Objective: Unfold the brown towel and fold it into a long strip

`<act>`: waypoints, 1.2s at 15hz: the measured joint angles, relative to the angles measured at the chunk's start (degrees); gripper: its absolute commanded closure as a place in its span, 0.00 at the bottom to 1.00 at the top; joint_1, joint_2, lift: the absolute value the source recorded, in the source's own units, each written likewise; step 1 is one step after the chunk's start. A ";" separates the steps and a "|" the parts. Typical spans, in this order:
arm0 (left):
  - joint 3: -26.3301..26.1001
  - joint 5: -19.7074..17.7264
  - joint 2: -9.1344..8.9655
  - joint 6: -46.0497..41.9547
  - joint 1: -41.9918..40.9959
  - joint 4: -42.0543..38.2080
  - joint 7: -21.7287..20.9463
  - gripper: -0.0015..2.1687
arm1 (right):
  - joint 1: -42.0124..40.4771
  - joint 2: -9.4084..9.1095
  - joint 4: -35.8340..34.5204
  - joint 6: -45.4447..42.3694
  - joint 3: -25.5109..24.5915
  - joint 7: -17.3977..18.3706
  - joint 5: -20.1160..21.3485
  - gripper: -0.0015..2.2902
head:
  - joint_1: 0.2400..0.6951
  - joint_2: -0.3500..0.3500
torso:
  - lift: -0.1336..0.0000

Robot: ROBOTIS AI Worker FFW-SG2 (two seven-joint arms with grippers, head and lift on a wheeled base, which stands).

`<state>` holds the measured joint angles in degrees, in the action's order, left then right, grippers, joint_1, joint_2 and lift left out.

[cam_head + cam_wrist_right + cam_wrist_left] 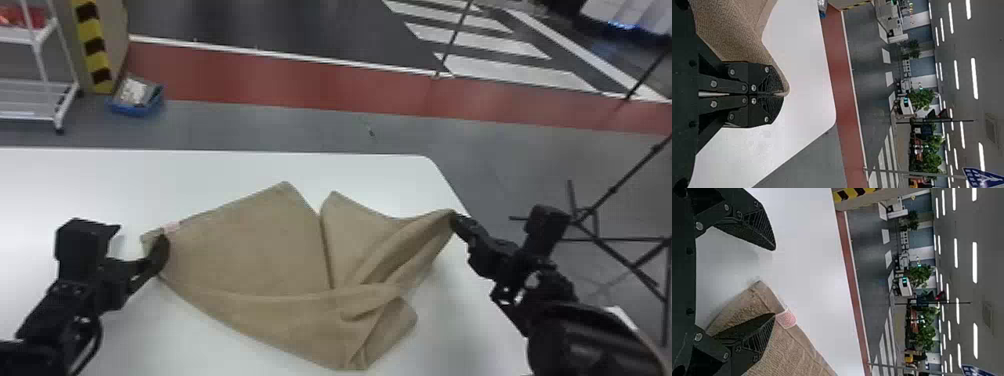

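Creased and deeply notched across the brown towel. Gaping, empty at the left gripper; closed on towel at the right gripper. Coarse-textured in the left wrist view.

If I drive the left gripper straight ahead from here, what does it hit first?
Probably the brown towel's corner beside the pink tag, which shows between the open fingers of the left gripper; their depth difference is unclear.

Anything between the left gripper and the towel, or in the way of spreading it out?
Nothing visible stands between them: the left gripper has its fingers open, one against the towel. No object visibly blocks spreading, though the towel's own folds need opening.
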<state>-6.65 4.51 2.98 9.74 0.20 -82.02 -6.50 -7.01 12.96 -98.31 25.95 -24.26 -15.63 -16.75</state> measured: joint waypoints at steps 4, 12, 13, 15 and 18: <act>0.39 -0.26 0.03 0.63 -1.49 -2.45 -1.03 0.30 | 0.00 -0.35 0.22 -0.32 0.58 -0.34 0.05 0.65 | 1.00 0.09 | 0.09; -0.11 0.46 0.00 2.45 -1.34 -2.71 -3.26 0.38 | -0.44 -0.54 0.08 -0.32 0.74 -1.02 -0.17 0.65 | 1.00 0.09 | 0.09; -0.14 0.49 0.00 2.90 -1.22 -2.72 -3.28 0.53 | -0.45 -0.52 0.04 -0.32 0.62 -1.22 -0.28 0.65 | 1.00 0.09 | 0.09; -0.30 0.52 -0.03 3.68 -1.15 -2.79 -3.14 0.75 | -0.46 -0.49 0.02 -0.32 0.48 -1.25 -0.37 0.65 | 1.00 0.08 | 0.09; -0.44 0.65 -0.21 4.37 -1.86 -5.15 -1.99 0.75 | -0.46 -0.48 -0.03 -0.32 0.41 -1.26 -0.51 0.65 | 1.00 0.08 | 0.09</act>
<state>-7.08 5.16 2.77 14.11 -1.66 -87.17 -8.49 -7.47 12.48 -98.34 25.62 -23.86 -16.90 -17.26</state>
